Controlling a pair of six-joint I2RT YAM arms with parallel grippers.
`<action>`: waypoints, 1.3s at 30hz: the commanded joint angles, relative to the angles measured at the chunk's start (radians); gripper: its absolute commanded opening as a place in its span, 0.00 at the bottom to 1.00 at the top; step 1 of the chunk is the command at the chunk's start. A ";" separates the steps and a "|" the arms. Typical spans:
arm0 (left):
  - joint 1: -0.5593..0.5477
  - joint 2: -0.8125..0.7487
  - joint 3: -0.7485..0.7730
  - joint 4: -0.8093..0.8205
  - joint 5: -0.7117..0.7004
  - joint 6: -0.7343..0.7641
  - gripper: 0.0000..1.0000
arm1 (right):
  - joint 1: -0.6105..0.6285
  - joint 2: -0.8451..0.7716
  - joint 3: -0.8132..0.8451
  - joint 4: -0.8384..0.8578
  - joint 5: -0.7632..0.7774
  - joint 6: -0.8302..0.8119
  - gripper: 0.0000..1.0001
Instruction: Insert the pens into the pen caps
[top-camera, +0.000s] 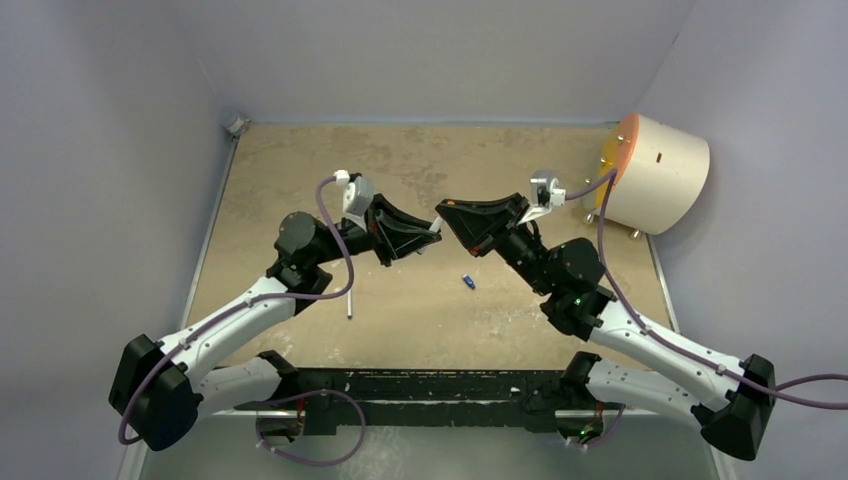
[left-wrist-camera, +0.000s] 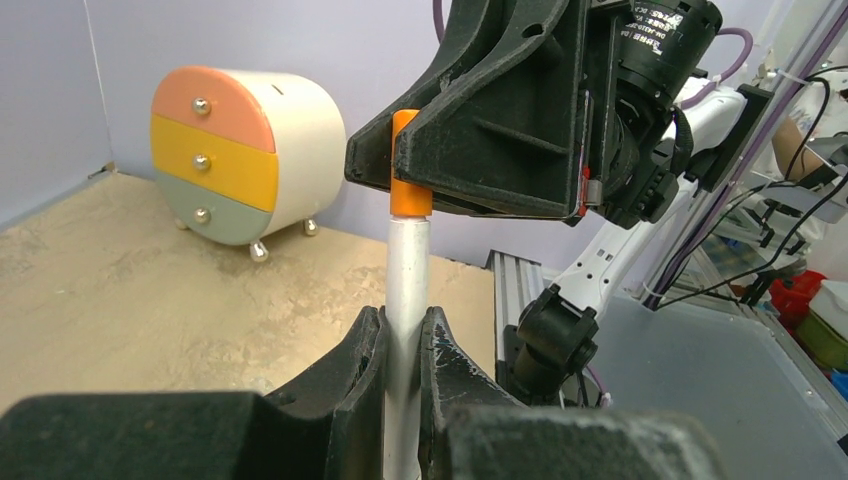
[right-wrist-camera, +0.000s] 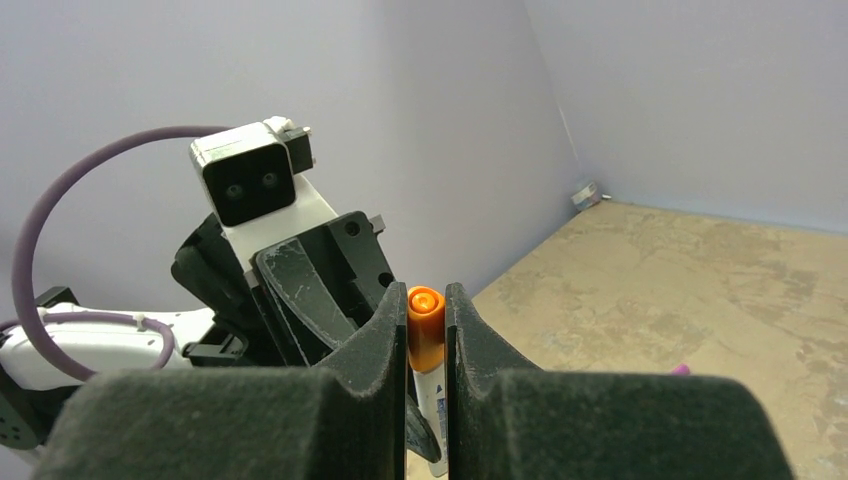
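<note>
My left gripper (top-camera: 428, 236) is shut on a white-grey pen (left-wrist-camera: 407, 290), held between its fingers (left-wrist-camera: 362, 345). My right gripper (top-camera: 447, 212) is shut on the orange cap (right-wrist-camera: 425, 325), which sits over the tip of that pen (right-wrist-camera: 433, 405). The cap also shows in the left wrist view (left-wrist-camera: 410, 195). The two grippers meet tip to tip above the table's middle. A second pen (top-camera: 350, 303) lies on the table near the left arm. The blue cap (top-camera: 468, 282) lies near the right arm. A pink cap (right-wrist-camera: 682, 369) shows at the right wrist view's edge. The third pen is out of view.
A round cream drawer unit (top-camera: 655, 170) with orange, yellow and green fronts (left-wrist-camera: 215, 155) stands at the back right corner. Purple-grey walls enclose the tan table (top-camera: 400, 160). A small fitting (top-camera: 236, 125) sits in the back left corner.
</note>
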 joint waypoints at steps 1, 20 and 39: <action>0.003 0.016 0.112 0.073 -0.132 0.037 0.00 | 0.034 0.001 -0.059 -0.079 -0.131 0.055 0.00; 0.016 0.123 0.233 0.138 -0.086 -0.044 0.00 | 0.129 -0.014 -0.169 -0.173 -0.069 0.052 0.00; 0.046 0.169 0.274 0.168 -0.061 -0.128 0.00 | 0.208 0.001 -0.167 -0.360 0.032 0.031 0.00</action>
